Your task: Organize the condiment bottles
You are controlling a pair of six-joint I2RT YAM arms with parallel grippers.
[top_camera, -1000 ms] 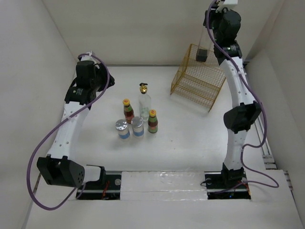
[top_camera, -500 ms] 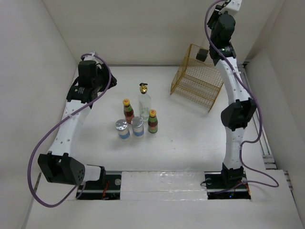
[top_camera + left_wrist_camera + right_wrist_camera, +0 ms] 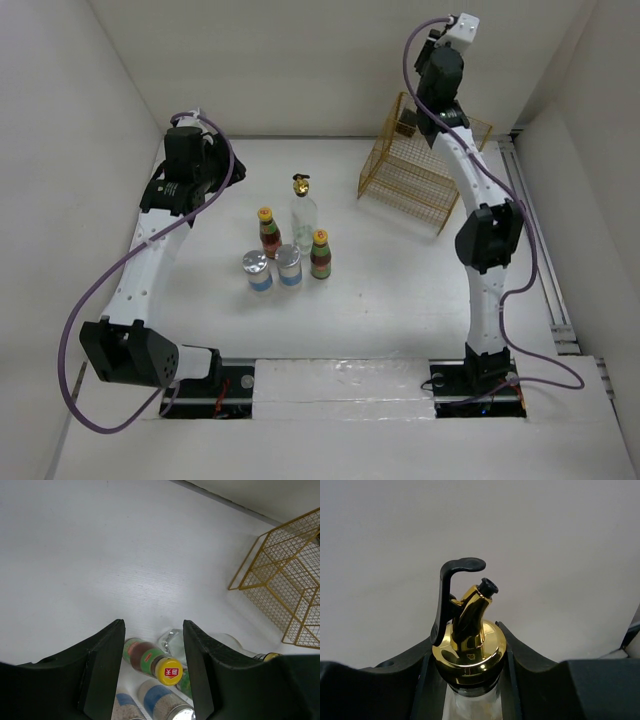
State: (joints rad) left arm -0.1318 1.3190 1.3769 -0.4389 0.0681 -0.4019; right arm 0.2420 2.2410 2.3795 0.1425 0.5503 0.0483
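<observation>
Five condiment bottles stand grouped mid-table: a clear glass bottle [image 3: 303, 212] with a gold spout, two yellow-capped sauce bottles [image 3: 269, 232] [image 3: 320, 254], and two silver-lidded jars [image 3: 256, 270] [image 3: 289, 266]. My left gripper [image 3: 212, 160] is open and empty, above and left of the group. In the left wrist view a sauce bottle [image 3: 155, 662], the jars [image 3: 159, 700] and the glass bottle [image 3: 222, 644] show between and below its fingers [image 3: 102, 667]. My right gripper [image 3: 469, 682] is shut on the neck of the second gold-spouted glass bottle [image 3: 469, 647], held high over the yellow wire rack [image 3: 420, 165].
The yellow wire rack stands at the back right, also showing in the left wrist view [image 3: 287, 587]. White walls enclose the table on three sides. A rail [image 3: 545, 290] runs along the right edge.
My right arm has swung its wrist leftward with the glass bottle, staying above the rack. The left arm shifted slightly at first, then held still. The bottles on the table have not moved.
</observation>
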